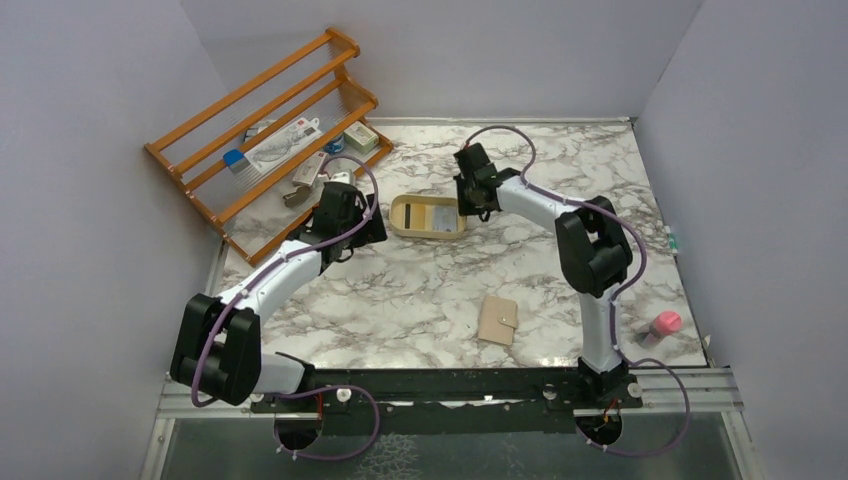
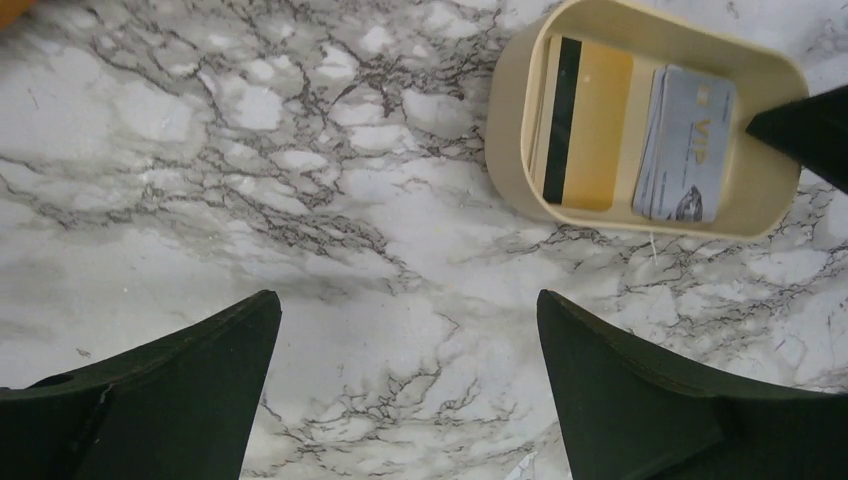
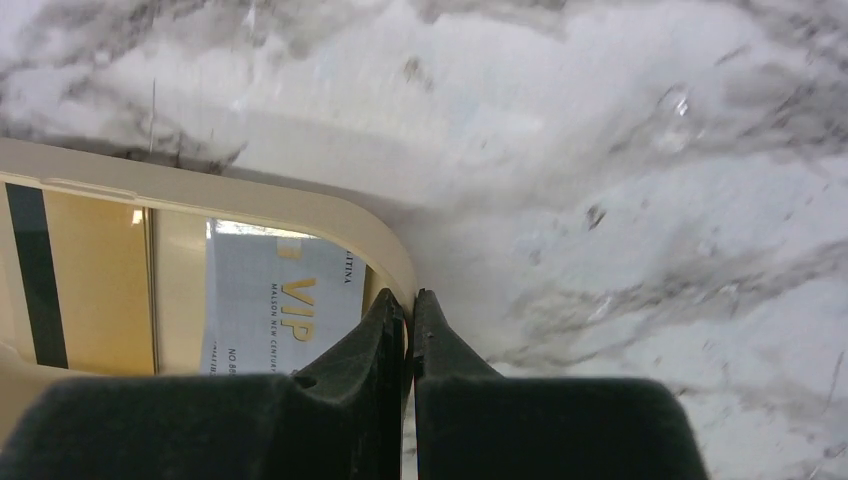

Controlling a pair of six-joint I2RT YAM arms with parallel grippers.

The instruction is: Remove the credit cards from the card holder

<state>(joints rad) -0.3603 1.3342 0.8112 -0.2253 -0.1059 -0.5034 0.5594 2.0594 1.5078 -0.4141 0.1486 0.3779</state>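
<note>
While the card holder (image 1: 498,320) is lying folded shut on the marble table (image 1: 400,300), near the front edge and well apart from both arms, its pockets are facing away from every camera, so whether any card is sitting inside cannot be told. Two small stacks of credit cards are lying flat in the oval cream tray (image 2: 510,160) farther back. One is topped by a yellowish card (image 2: 595,125) with a black stripe, and the other by a light blue card (image 2: 685,145) lettered VIP beside it. A pale edge is peeking out along the yellowish card's stripe side. It is another card underneath.

The left gripper (image 2: 408,305) is hovering over bare marble just beside the tray, its fingers spread wide with nothing between them. The right gripper (image 3: 410,300) is sitting at the tray's opposite end with its fingers pressed together, one tip over the inside of the rim and one over the marble. Whether they are pinching the wall or only meeting above it cannot be told, since the fingers themselves are covering that spot. They are also cutting off the lower part of the light blue card in the right wrist view.

Several items are lying on the wooden rack (image 1: 260,130) at the back left, too small to name. A pink-capped bottle (image 1: 662,326) is standing by the table's right edge.
</note>
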